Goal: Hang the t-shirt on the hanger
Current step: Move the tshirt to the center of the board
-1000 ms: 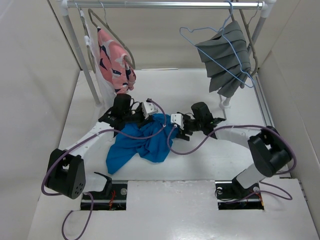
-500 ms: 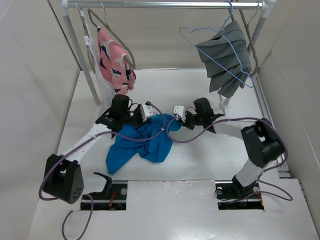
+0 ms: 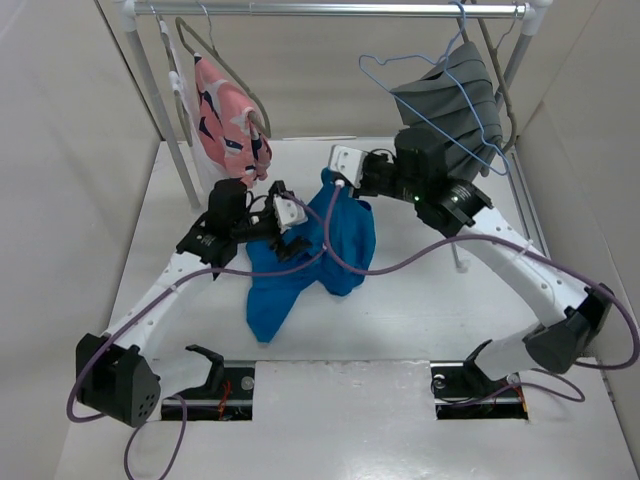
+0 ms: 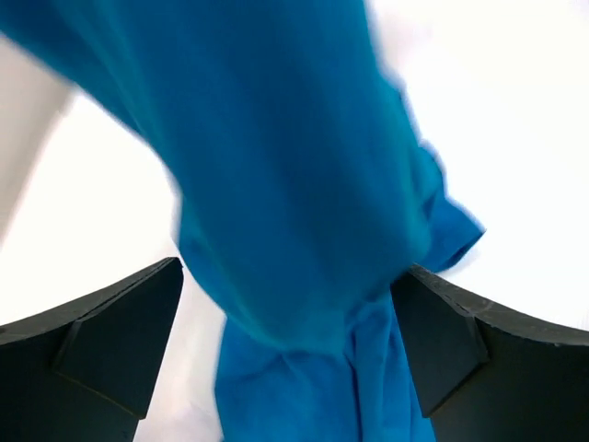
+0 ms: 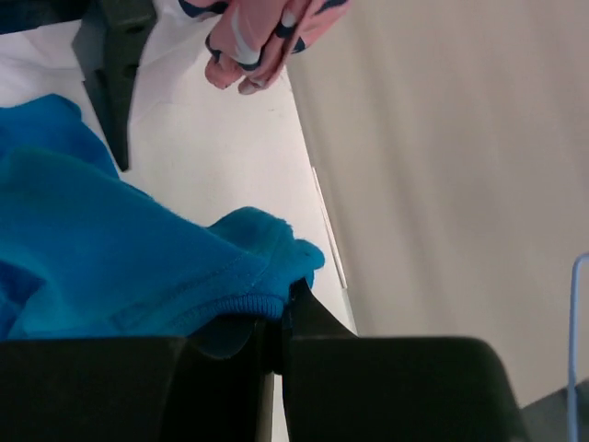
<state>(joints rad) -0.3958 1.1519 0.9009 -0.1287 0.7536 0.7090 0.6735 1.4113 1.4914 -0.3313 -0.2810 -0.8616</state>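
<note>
The bright blue t-shirt [image 3: 325,245] hangs in a long bunch from my right gripper [image 3: 337,172], its lower end trailing on the white table [image 3: 420,310]. In the right wrist view my right gripper [image 5: 281,318] is shut on a ribbed edge of the t-shirt [image 5: 120,258]. My left gripper [image 3: 288,238] stands open beside the hanging cloth. In the left wrist view its fingers [image 4: 101,341] are wide apart, and the t-shirt [image 4: 304,184] drapes loosely between them. The light-blue wire hanger [image 3: 420,100] hangs from the rail at the back right, in front of the grey cloth.
A pink patterned garment [image 3: 232,120] on a grey hanger hangs at the rail's [image 3: 330,9] left end. A pleated grey cloth [image 3: 450,110] hangs at its right end. The rack's posts [image 3: 165,110] and white walls close in the table's sides.
My right gripper shut on the t-shirt and lifted it up and toward the back. My left gripper opened and let the cloth go. The t-shirt went from a heap to hanging.
</note>
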